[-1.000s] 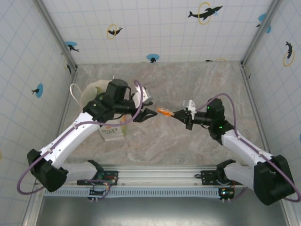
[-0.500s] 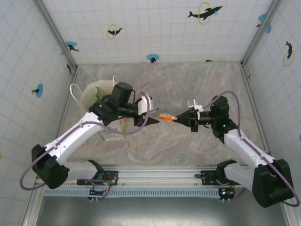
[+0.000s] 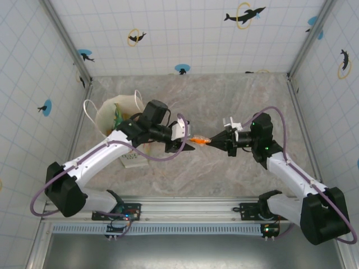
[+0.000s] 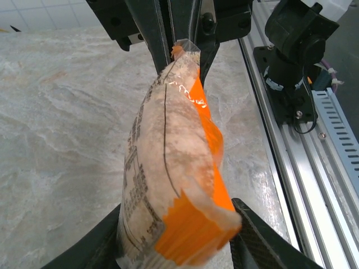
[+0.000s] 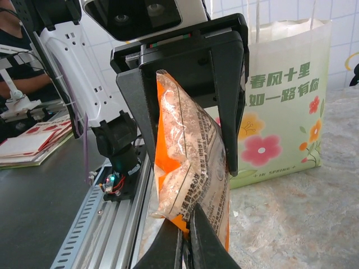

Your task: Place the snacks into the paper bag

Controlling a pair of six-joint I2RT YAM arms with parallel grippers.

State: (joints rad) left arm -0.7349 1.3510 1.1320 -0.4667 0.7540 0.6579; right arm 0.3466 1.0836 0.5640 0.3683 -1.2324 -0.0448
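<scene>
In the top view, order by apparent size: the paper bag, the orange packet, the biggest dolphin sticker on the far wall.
1. paper bag, partly hidden by the left arm.
2. dolphin sticker.
3. orange packet, clearly the smallest.

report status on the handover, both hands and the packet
Right hand shut on orange packet, held above the table. Left hand straddles it, grip unconfirmed. Paper bag stands left of them, left arm partly over it.

Both arms inward, left end effector (image 3: pixel 188 143) and right end effector (image 3: pixel 211 140) tip to tip, left half-spread, right clamped.
</scene>
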